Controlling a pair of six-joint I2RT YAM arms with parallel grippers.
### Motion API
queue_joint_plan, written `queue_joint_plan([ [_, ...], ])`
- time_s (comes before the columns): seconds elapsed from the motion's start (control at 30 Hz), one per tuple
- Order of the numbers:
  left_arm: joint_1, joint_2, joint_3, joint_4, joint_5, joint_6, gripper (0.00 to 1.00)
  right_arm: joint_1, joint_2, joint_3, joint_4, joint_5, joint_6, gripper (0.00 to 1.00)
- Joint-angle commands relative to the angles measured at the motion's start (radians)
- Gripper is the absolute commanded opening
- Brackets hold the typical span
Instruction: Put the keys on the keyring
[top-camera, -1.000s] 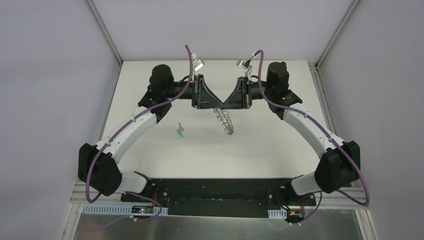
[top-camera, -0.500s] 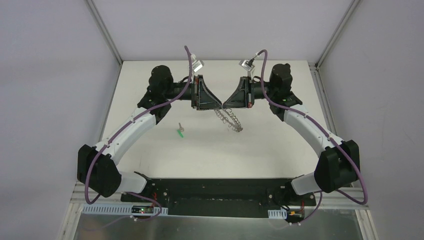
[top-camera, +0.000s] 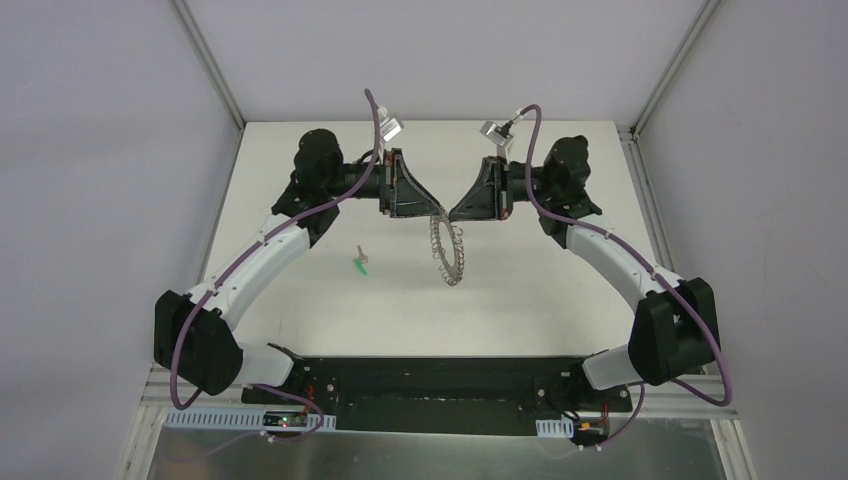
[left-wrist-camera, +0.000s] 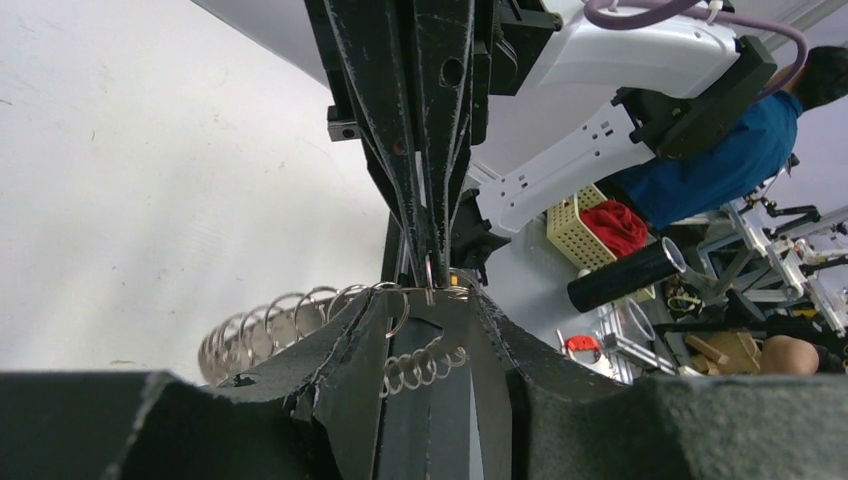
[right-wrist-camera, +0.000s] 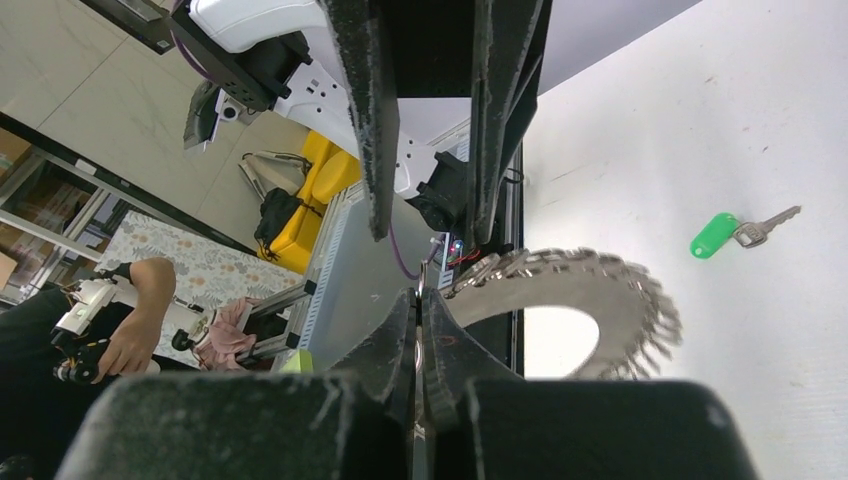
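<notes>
Nearest the arm bases, the tiny silver key with a bright green plastic head (top-camera: 361, 265) lies flat on the white bench (top-camera: 560, 290), untouched, so no threading has begun; the step in hand looks to be steadying the ring. Farther back and well apart to the right, the flat grey metal keyring fringed with small wire loops (top-camera: 447, 252) hangs from where the two pincers meet. The right pincer (top-camera: 453, 213) is clenched on a loop at its rim. The left pincer (top-camera: 436, 212) stands part way apart with loops between its fingers; whether it bears on them I cannot tell. Next, I judge, the left pincer must let go and fetch the key while the right keeps the keyring steady. Both wrist views show the right tips nipping the loop; of the wrist views, only the right shows the key.
</notes>
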Motion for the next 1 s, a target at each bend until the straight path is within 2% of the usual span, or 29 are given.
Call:
queue_joint_plan([
  [0.0,0.017,-0.049,0.07,-0.054,0.015,0.031,0.35,-0.01,-0.032,0.003,0.131,-0.018,0.049,0.0],
  [0.1,0.018,-0.06,0.077,-0.13,0.016,0.067,0.3,-0.017,-0.03,0.001,0.131,0.003,0.055,0.0],
  [0.37,0.007,-0.054,0.055,-0.084,0.016,0.026,0.22,-0.022,-0.022,-0.002,0.148,0.039,0.077,0.0],
  [0.97,-0.03,0.005,0.084,-0.126,-0.02,0.07,0.22,-0.022,-0.023,-0.016,0.189,0.048,0.104,0.0],
])
